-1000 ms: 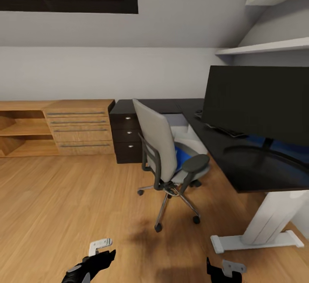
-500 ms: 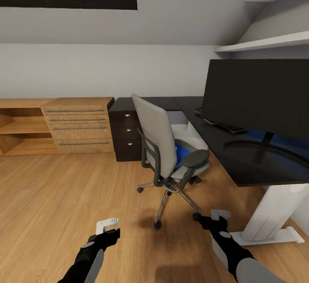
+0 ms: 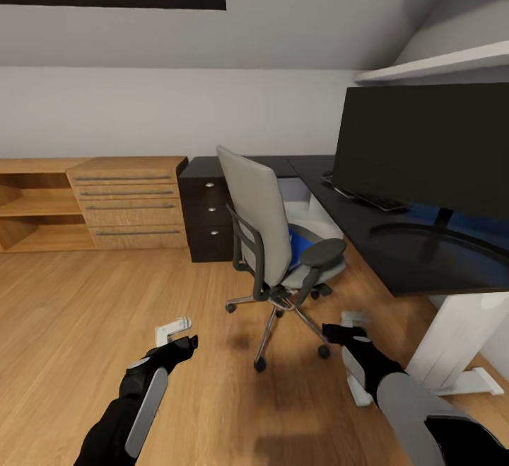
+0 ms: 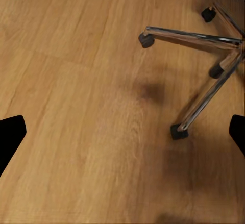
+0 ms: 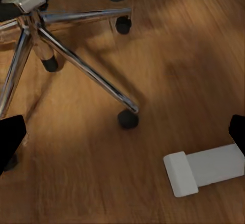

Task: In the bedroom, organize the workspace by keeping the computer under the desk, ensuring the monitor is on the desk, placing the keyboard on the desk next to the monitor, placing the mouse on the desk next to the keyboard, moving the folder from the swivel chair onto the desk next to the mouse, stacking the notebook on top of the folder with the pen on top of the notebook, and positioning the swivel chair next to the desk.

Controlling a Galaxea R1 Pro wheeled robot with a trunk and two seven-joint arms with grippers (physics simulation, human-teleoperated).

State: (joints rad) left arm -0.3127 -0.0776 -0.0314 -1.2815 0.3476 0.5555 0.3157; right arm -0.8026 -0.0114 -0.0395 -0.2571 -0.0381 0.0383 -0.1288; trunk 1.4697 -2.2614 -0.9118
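The grey swivel chair (image 3: pixel 263 225) stands on the wood floor with its back toward me, just left of the black desk (image 3: pixel 396 268). A blue folder (image 3: pixel 300 251) lies on its seat, mostly hidden by the backrest. The wide black monitor (image 3: pixel 424 148) stands on the desk, with the keyboard (image 3: pixel 367 199) behind it. A pale grey box, likely the computer (image 3: pixel 312 217), shows under the desk behind the chair. My left gripper (image 3: pixel 178 337) (image 4: pixel 122 137) hangs open over bare floor. My right gripper (image 3: pixel 345 328) (image 5: pixel 122 134) is open above the chair's chrome base (image 5: pixel 35 15).
The desk's white leg and foot (image 3: pixel 459 342) (image 5: pixel 204 170) stand close to my right gripper. A black drawer unit (image 3: pixel 208 215) and light wood cabinets (image 3: pixel 127 204) line the back wall. Wall shelves (image 3: pixel 431 63) hang above the monitor. Open floor lies to the left.
Both arms have reached forward and up into view; the right gripper now sits close to the chair's base and the desk foot. The camera has moved slightly lower.
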